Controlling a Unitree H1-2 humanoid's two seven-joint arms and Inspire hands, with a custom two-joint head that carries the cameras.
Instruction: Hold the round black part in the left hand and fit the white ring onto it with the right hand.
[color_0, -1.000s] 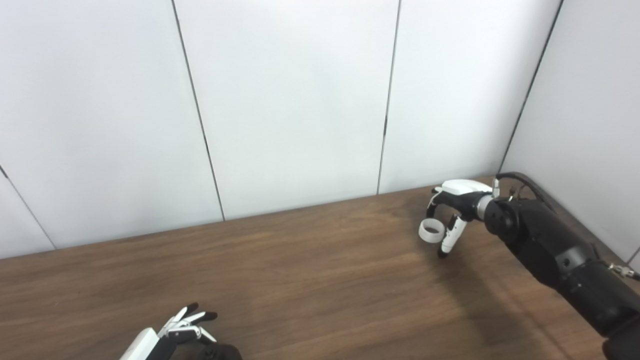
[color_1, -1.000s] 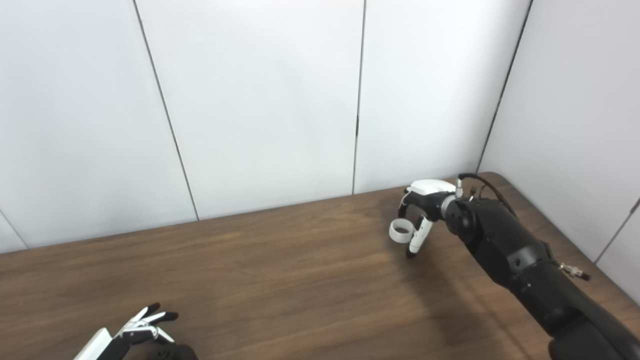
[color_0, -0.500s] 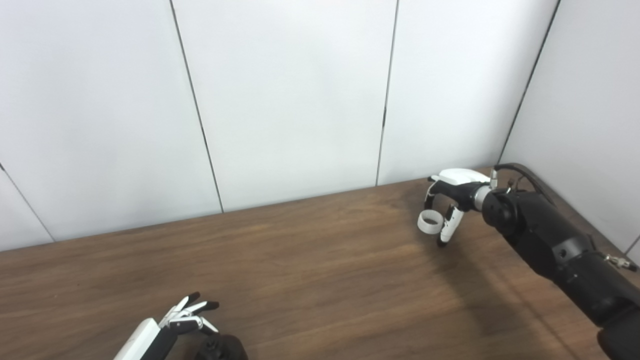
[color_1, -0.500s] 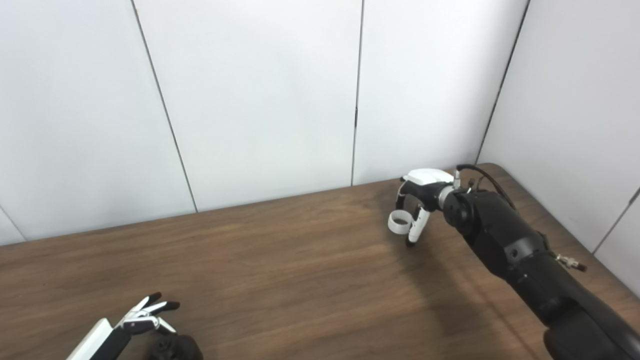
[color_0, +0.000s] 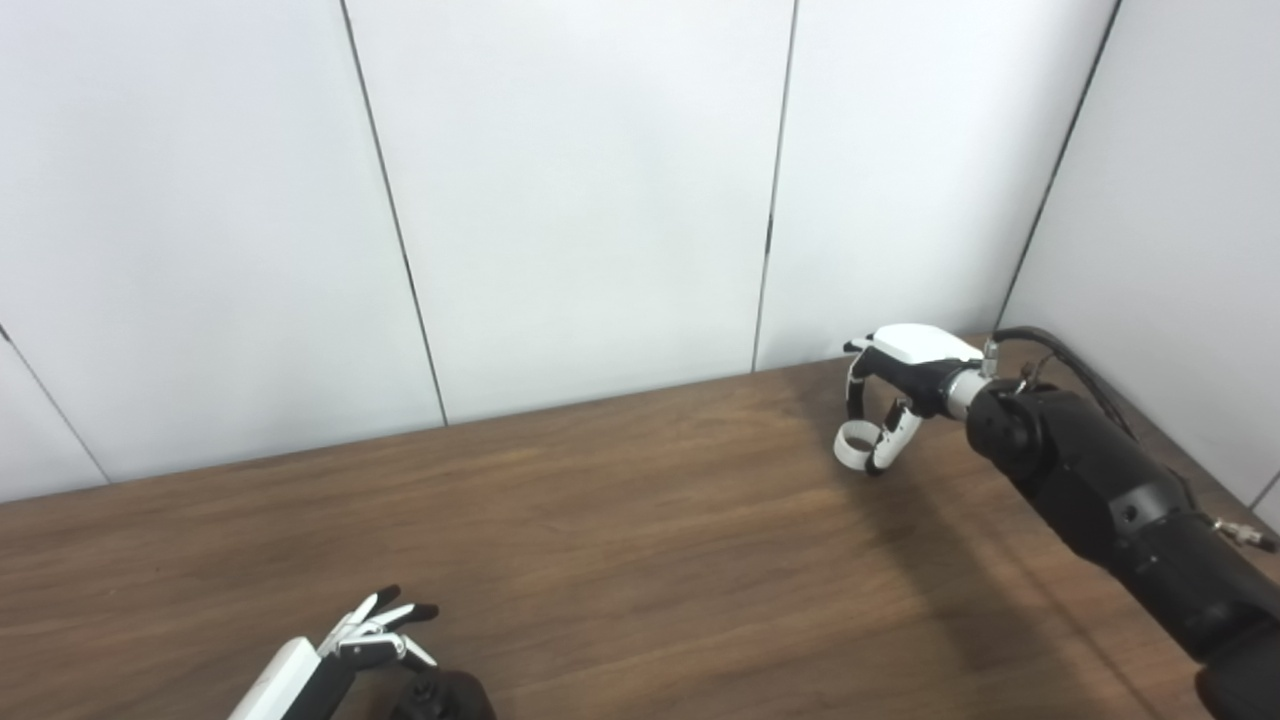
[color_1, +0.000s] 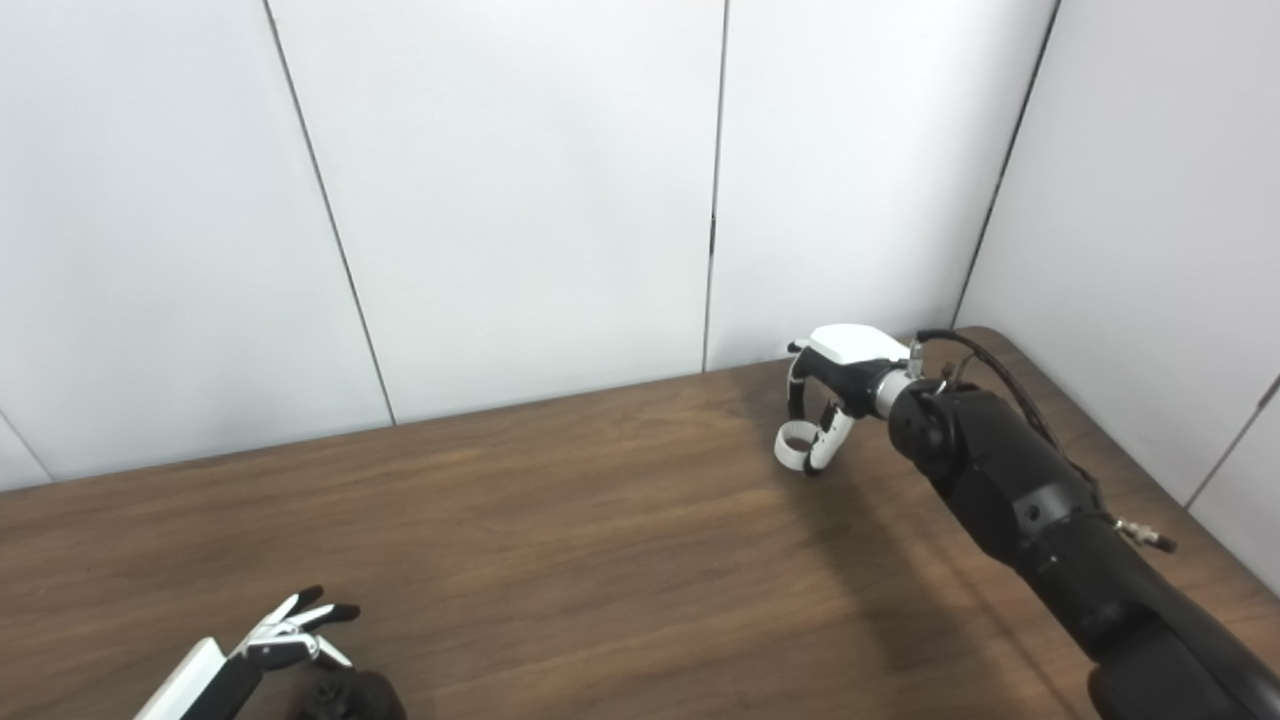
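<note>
The white ring (color_0: 853, 446) rests on the wooden table (color_0: 620, 540) at the far right, pinched between thumb and fingers of my right hand (color_0: 893, 392), which is shut on it. The round black part (color_0: 440, 698) lies on the table at the bottom left, partly cut off by the picture's edge. My left hand (color_0: 368, 640) hovers over it with its fingers spread, open, and I cannot tell whether it touches the part. In the right eye view the ring (color_1: 795, 444), the right hand (color_1: 838, 385) and the black part (color_1: 352, 698) show the same way.
White wall panels (color_0: 600, 200) stand close behind the table's far edge and along its right side. My black right forearm (color_0: 1110, 500) crosses the table's right corner, with a cable looping at the wrist.
My right hand has closed tighter on the white ring, which has stayed in its place on the table. The left hand has stayed by the black part.
</note>
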